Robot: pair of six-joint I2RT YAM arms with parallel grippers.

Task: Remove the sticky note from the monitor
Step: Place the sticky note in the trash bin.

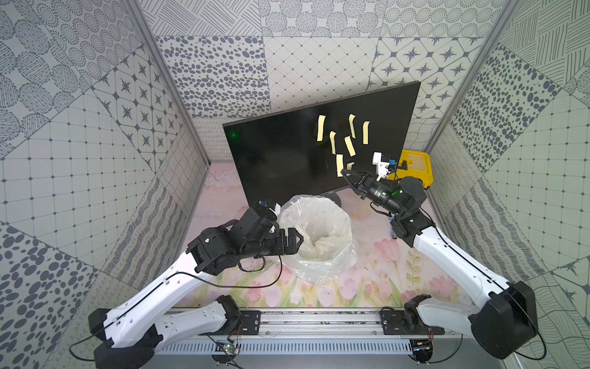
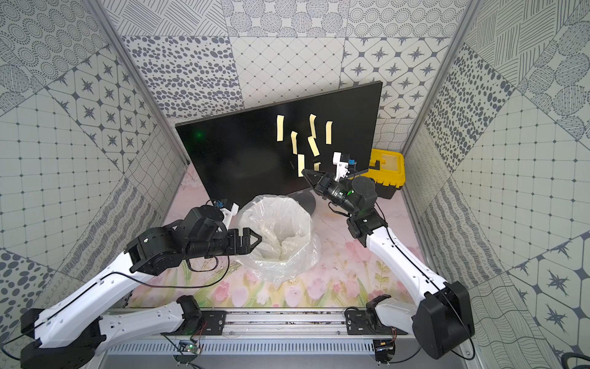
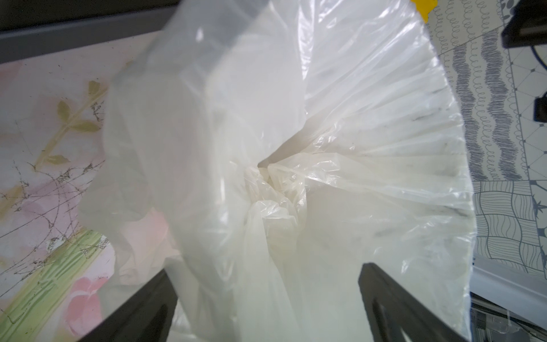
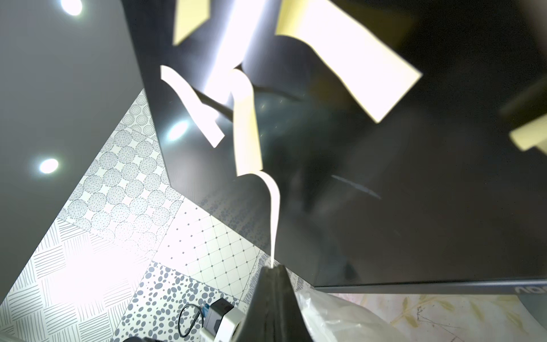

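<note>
The monitor [image 1: 281, 159] stands tilted at the back, its black screen [image 4: 414, 207] carrying several pale yellow sticky notes. My right gripper [image 1: 344, 172] is at the lowest of them, shut on the free lower end of that sticky note [image 1: 339, 163]. In the right wrist view the sticky note [image 4: 274, 213] curls off the glass and runs into the closed tips of the right gripper [image 4: 272, 267]. Its upper end still lies on the screen. My left gripper [image 1: 300, 239] hangs open at the rim of the bag-lined bin [image 1: 322, 207], with loose bag film [image 3: 266, 207] in front of the left gripper [image 3: 266, 299].
The bin with its clear bag [image 2: 281, 236] stands in front of the monitor's stand, between both arms. A yellow-and-black toolbox [image 1: 415, 167] sits at the back right, behind my right wrist. Patterned walls close in both sides and the back.
</note>
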